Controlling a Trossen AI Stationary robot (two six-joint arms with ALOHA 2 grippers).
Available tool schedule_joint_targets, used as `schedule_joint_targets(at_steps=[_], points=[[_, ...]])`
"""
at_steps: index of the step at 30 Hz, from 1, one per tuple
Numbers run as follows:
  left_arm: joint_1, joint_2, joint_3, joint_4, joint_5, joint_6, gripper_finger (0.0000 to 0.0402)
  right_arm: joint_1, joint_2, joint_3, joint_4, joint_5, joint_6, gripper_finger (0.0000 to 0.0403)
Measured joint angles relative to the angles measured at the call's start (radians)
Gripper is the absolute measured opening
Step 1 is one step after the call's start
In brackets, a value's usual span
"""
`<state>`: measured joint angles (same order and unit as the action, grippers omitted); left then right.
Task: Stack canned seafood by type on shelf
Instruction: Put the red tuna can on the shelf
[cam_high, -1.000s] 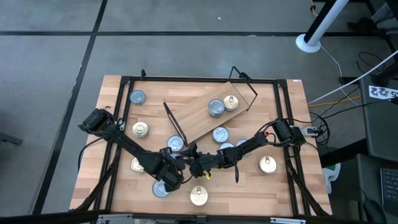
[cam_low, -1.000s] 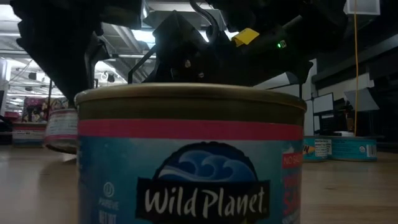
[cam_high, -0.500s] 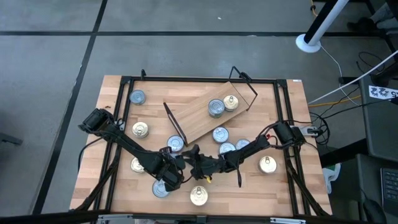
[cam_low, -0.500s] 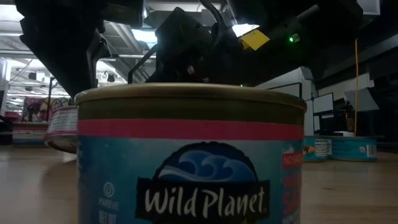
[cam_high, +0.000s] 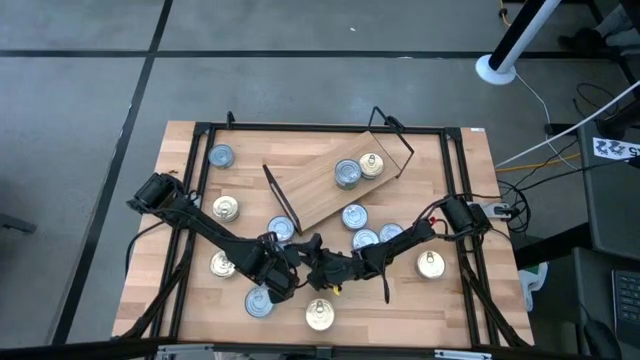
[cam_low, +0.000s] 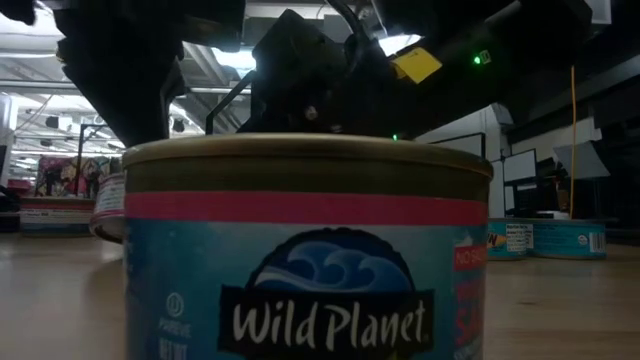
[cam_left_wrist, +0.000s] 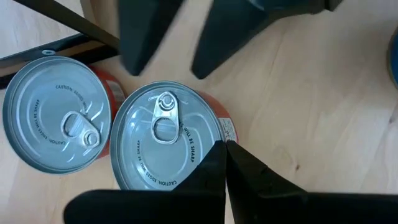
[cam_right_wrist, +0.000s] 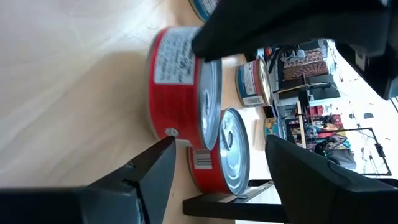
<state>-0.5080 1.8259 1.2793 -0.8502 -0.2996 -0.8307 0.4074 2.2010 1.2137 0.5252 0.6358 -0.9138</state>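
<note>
Step in hand: you are reaching for red-sided tin (cam_left_wrist: 166, 146) just in front of shelf (cam_high: 335, 180). Left end effector (cam_high: 283, 262) spread over it; right end effector (cam_high: 322, 268) spread beside. Next: close, lift, carry onto shelf plank.

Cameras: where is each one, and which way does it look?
High view: above the table, looking straight down; both arms show, left pincer facing right pincer.
Low view: at tabletop height, looking across; blue tin fills it, arms above.
Left wrist view: on that arm, looking down on two red-sided tins past its pincer.
Right wrist view: on that arm, seeing them sideways between its open fingers.
Shared: both wrist views show those tins.
</note>
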Motion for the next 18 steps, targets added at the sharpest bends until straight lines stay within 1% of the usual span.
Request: schedule_joint_targets(at_steps=[11,18], points=[[0.020,0.000,0.000,-0.005,-0.001,0.000,0.0000,0.005,0.000,0.000,-0.015,0.012,0.028,0.0248],[0.036,0.000,0.000,-0.006,0.000,0.000,0.0000,0.005,-0.001,0.000,-0.039,0.018,0.100,0.0248]])
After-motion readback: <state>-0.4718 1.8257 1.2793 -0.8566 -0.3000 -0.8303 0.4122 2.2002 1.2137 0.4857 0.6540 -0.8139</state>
